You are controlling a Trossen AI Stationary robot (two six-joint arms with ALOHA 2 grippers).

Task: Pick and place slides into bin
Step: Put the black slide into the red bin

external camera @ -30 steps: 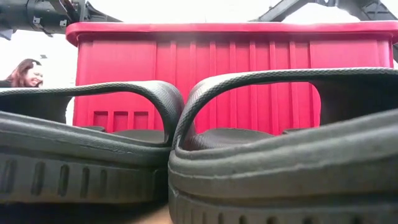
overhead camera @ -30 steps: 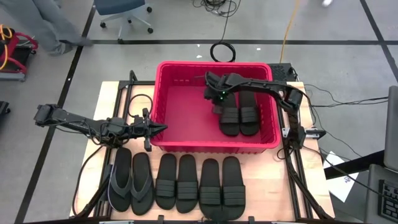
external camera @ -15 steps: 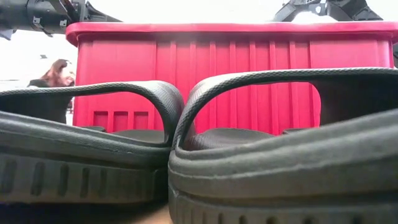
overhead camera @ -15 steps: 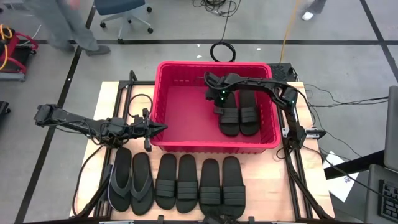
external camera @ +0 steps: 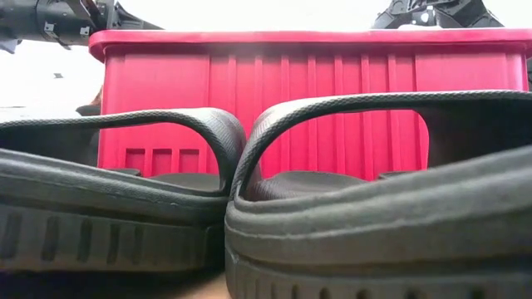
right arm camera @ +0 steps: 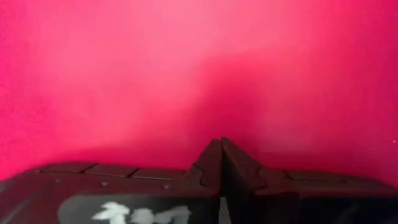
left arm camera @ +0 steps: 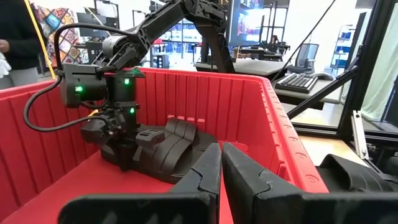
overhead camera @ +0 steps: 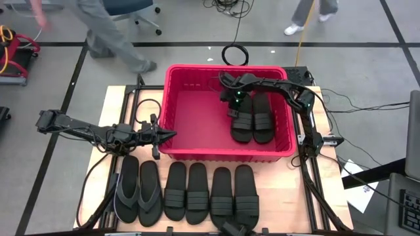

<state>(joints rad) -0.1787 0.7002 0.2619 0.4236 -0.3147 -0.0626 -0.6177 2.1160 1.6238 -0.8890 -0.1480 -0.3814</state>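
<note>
The red bin [overhead camera: 197,111] stands at the table's far middle. Two black band-strap slides [overhead camera: 252,118] lie side by side on its floor at the right; they also show in the left wrist view [left arm camera: 165,146]. My right gripper [overhead camera: 233,109] is shut, down inside the bin at the far left end of the left slide; its wrist view shows shut fingers [right arm camera: 221,149] before red plastic. My left gripper [overhead camera: 173,134] is shut and empty at the bin's left wall, near the near corner, pointing toward the table's right. My right gripper [left arm camera: 124,163] stands with shut fingers close beside the left slide's far end [left arm camera: 146,140], pointing down at the bin's floor. Whether it touches the slide, I cannot tell.
On the table in front of the bin lie a thong-strap pair [overhead camera: 138,190] and two band-strap pairs [overhead camera: 186,191] [overhead camera: 234,198], heels toward the bin. The low view looks through two of these straps [external camera: 332,108] at the bin's near wall. People walk on the floor beyond the table [overhead camera: 111,33].
My right gripper has shifted a little toward the table's right edge inside the bin, staying shut. The two slides in the bin lie as before. People have walked past behind the table.
</note>
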